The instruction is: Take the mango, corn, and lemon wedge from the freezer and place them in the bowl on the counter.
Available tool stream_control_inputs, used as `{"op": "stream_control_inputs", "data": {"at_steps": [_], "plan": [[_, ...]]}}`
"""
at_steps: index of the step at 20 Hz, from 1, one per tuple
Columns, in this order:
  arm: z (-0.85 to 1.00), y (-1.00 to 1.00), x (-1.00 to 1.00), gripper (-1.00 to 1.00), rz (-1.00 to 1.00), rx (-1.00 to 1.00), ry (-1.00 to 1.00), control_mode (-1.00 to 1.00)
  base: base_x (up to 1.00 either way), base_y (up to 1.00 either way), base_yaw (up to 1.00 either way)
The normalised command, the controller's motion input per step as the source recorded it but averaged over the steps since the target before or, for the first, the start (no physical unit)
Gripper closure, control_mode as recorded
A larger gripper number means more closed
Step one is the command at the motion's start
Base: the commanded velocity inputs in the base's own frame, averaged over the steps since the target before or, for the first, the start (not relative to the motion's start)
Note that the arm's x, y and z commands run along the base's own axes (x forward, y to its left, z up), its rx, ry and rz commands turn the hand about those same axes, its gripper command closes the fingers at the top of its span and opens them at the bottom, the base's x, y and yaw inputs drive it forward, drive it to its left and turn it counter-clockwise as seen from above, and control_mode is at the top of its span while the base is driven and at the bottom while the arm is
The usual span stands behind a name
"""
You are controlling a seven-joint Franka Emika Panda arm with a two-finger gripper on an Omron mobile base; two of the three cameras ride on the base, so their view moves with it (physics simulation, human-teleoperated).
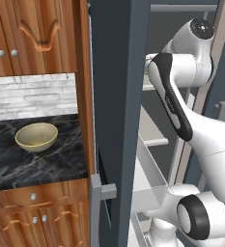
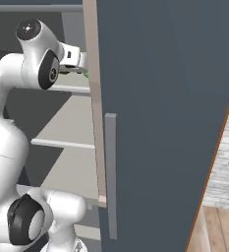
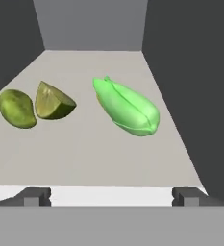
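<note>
Wooden cupboards frame the far left of the kitchen, and below them the black marble tabletop (image 1: 17,166) carries the bowl (image 1: 36,136), with nothing inside it that I can see. Right of that stands the slate-grey freezer (image 1: 116,96), door swung open, my arm reaching in at an upper shelf. Looking along the hand (image 3: 111,197), its tips are spread wide with nothing between them. On the pale shelf (image 3: 84,153) I see the mango (image 3: 17,108) far left, the lemon wedge (image 3: 53,101) just beside it, and the green-husked corn (image 3: 128,108) to the right, apart. I'd pick one item, centre the tips over it, and descend straight, avoiding nudging its neighbour.
</note>
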Motion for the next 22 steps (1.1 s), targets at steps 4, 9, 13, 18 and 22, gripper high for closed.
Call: {"op": "stream_control_inputs", "data": {"at_steps": [4, 9, 13, 18, 22], "plan": [[-0.10, -0.06, 0.30, -1.00, -0.11, 0.00, 0.01, -1.00, 0.00, 0.00, 0.00], [-0.23, -0.12, 0.17, -1.00, -0.09, 0.00, 0.01, -1.00, 0.00, 0.00, 0.00], [-0.10, -0.26, 0.15, -1.00, -0.02, 0.00, 0.08, -1.00, 0.00, 0.00, 0.00], [-0.03, -0.25, 0.14, -1.00, 0.00, 0.00, 0.07, -1.00, 0.00, 0.00, 0.00], [-0.18, -0.20, 0.27, -1.00, 0.00, 0.00, 0.01, -1.00, 0.00, 0.00, 0.00]]}}
